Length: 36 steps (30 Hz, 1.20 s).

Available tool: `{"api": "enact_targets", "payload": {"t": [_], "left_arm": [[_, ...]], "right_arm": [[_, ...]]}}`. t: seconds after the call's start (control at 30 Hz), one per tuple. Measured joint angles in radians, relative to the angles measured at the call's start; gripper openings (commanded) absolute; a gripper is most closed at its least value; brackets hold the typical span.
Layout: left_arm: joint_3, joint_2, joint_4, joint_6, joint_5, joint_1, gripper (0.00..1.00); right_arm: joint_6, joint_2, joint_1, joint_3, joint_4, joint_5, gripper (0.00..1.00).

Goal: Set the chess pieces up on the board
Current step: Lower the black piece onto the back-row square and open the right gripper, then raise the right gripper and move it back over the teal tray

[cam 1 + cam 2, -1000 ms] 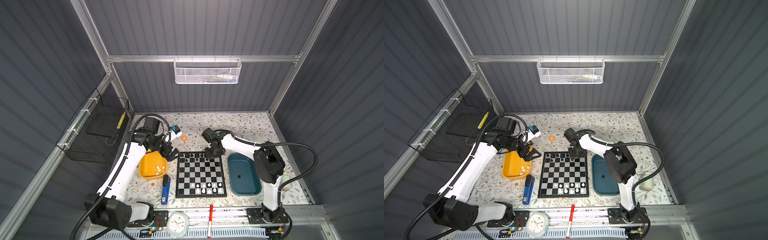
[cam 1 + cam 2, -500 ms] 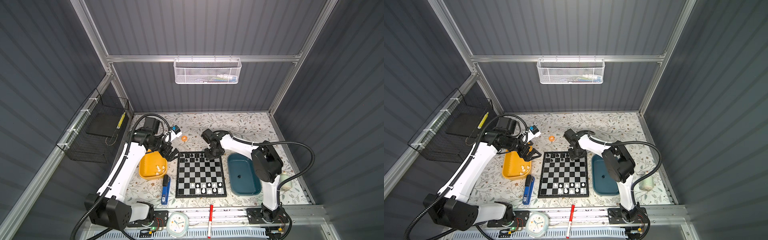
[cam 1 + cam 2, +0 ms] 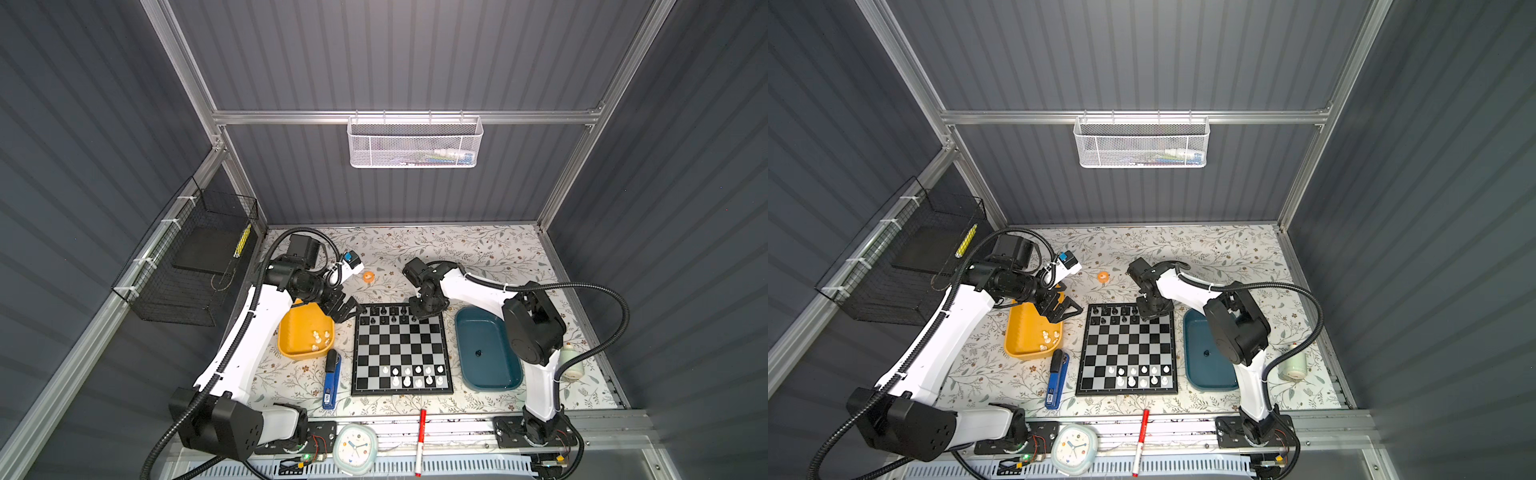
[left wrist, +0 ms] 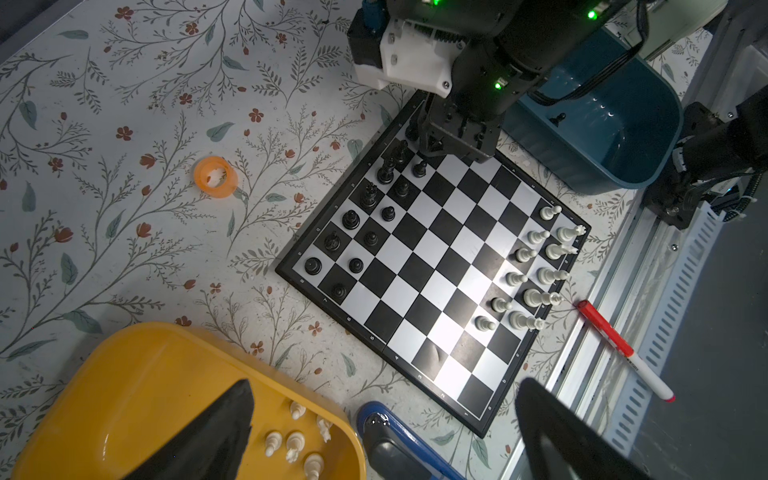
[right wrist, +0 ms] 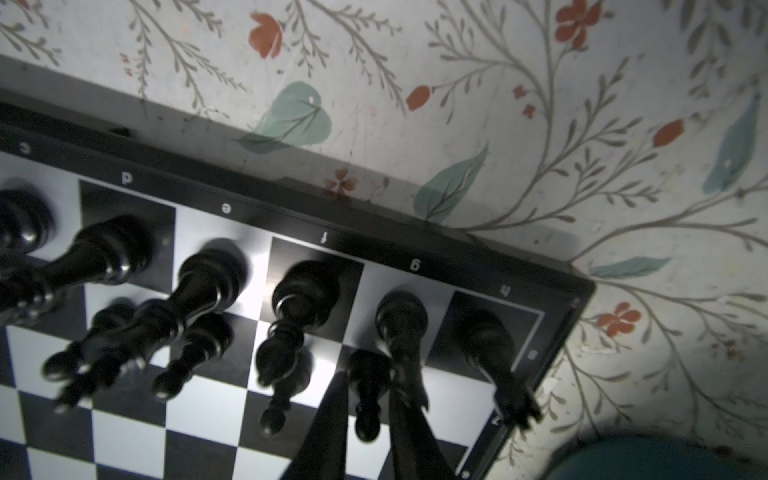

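Two rows of black pieces [image 3: 384, 311] stand along the far edge of the board [image 3: 401, 345], which lies flat in the middle of the worktop, closer to its front edge. White pieces [image 3: 417, 376] fill part of the two rows at the board's near edge, toward its right corner. A yellow tray [image 3: 297, 328] just left of the board holds a few more white pieces [image 3: 318, 336]. A teal tray [image 3: 490, 365] just right of the board holds a single black piece [image 3: 478, 353].

The right claw [image 3: 424, 309] points down over the board's far right corner. In the right wrist view its fingers [image 5: 332, 415] stand narrowly apart on either side of a black pawn [image 5: 368, 395] in the second row. I cannot tell whether they press it or merely flank it.

The left claw [image 3: 343, 309] is spread wide and empty, hanging over the gap between the yellow tray's far corner and the board's far left corner.
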<state>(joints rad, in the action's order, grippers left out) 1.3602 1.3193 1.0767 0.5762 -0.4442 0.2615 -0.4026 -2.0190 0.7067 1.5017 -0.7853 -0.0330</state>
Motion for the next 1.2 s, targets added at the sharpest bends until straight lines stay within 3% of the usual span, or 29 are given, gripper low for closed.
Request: {"api": "enact_targets", "payload": {"t": [0.87,1.2], "left_arm": [[0.0,-0.001,0.0,0.0,0.008,0.0,0.99],[0.0,-0.009,0.0,0.0,0.026,0.0,0.99]], "right_arm": [[0.001,0.071,0.002,-0.012,-0.016,0.0,0.27],[0.007,0.177,0.016,-0.073,-0.056,0.0,0.28]]}}
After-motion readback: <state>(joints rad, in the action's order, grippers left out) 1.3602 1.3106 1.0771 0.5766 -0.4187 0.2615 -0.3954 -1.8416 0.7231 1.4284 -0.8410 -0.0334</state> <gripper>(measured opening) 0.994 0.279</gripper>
